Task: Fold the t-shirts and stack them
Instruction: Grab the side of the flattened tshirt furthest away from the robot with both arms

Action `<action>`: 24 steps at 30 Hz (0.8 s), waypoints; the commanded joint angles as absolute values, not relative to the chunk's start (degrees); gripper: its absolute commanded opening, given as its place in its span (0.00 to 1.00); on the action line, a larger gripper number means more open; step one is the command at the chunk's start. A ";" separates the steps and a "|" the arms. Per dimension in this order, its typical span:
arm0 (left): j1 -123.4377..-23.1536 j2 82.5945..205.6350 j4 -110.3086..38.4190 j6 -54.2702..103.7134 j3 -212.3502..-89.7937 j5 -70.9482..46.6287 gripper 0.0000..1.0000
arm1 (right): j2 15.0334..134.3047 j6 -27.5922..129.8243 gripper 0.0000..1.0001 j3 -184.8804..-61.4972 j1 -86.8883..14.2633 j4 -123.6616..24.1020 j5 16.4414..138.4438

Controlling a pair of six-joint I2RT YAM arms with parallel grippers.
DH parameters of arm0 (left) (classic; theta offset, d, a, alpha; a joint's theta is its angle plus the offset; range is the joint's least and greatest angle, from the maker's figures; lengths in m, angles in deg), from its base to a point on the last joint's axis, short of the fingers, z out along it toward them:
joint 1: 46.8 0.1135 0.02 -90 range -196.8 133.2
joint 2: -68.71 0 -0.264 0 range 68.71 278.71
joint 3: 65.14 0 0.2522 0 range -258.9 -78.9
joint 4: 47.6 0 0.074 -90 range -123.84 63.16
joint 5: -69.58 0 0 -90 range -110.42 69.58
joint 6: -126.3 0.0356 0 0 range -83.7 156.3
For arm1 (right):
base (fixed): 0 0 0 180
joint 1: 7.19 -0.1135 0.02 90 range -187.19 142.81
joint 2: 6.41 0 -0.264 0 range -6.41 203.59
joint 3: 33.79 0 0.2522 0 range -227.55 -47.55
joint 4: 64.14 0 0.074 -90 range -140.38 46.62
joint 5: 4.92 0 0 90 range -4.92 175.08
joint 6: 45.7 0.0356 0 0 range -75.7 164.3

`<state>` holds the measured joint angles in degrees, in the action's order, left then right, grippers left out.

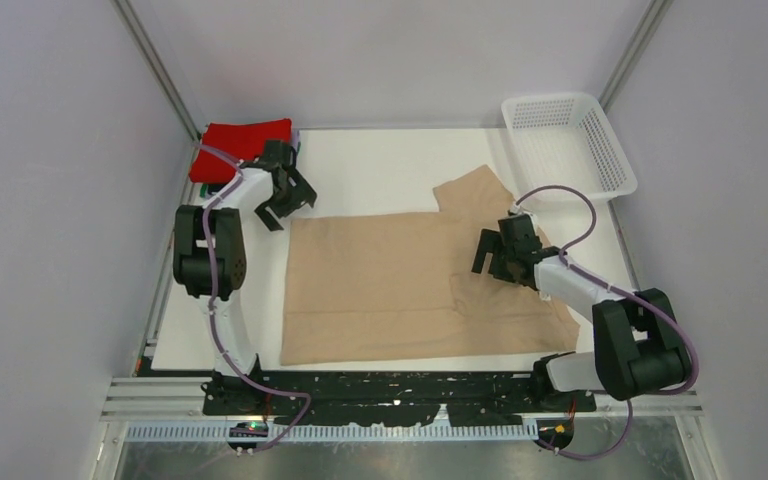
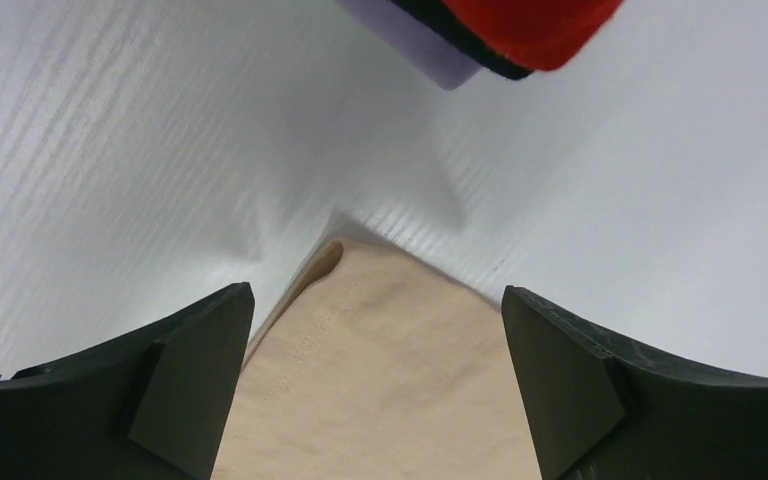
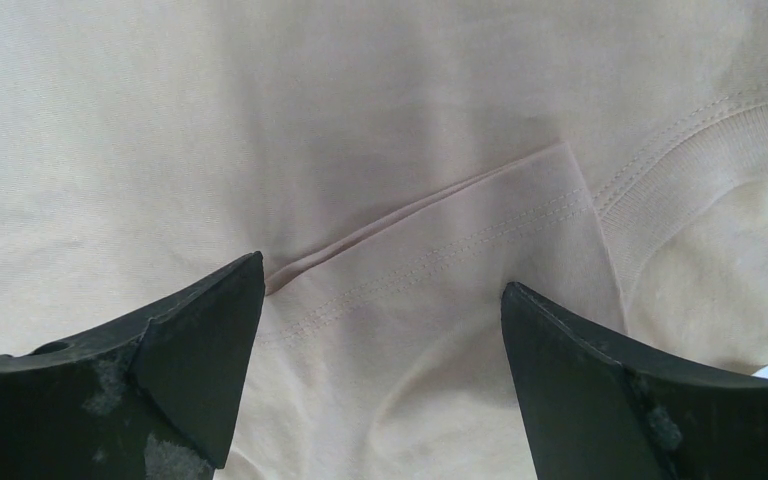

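A beige t-shirt point(image 1: 390, 285) lies spread on the white table, one sleeve pointing to the far right and its near part folded over. A stack of folded t-shirts with a red one point(image 1: 245, 143) on top sits at the far left corner; its red, black and lavender edges point(image 2: 480, 40) show in the left wrist view. My left gripper point(image 1: 288, 203) hangs open just above the beige shirt's far-left corner point(image 2: 380, 340), nothing between its fingers. My right gripper point(image 1: 500, 258) stands open over the folded-in sleeve hem point(image 3: 430, 260) beside the collar point(image 3: 700, 150), holding nothing.
A white mesh basket point(image 1: 570, 145) stands at the far right corner. Bare white tabletop point(image 1: 380, 170) lies between the stack and the basket. Grey walls close the sides, and the arm bases sit on the black rail point(image 1: 400, 395) at the near edge.
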<state>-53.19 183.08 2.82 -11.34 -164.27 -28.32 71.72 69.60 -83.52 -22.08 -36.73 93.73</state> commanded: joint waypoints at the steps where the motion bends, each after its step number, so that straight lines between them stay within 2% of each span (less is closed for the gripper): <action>1: -54.72 180.93 1.49 -12.47 -163.76 -27.64 1.00 | 69.43 70.49 0.95 -80.56 -20.69 -32.55 92.17; 10: -56.00 185.17 0.71 -11.81 -165.82 -23.19 0.98 | 64.30 69.26 0.95 -80.33 -19.40 -30.18 93.77; 15: -56.28 187.16 1.41 -11.07 -166.80 -22.86 0.88 | 62.72 68.47 0.95 -80.68 -19.39 -29.73 93.82; 22: -56.53 188.10 3.72 -10.05 -168.76 -24.66 0.58 | 61.42 68.01 0.95 -80.75 -19.37 -29.33 94.10; 24: -56.91 188.91 6.38 -9.98 -170.74 -26.61 0.56 | 61.14 67.95 0.95 -80.78 -19.27 -29.33 94.26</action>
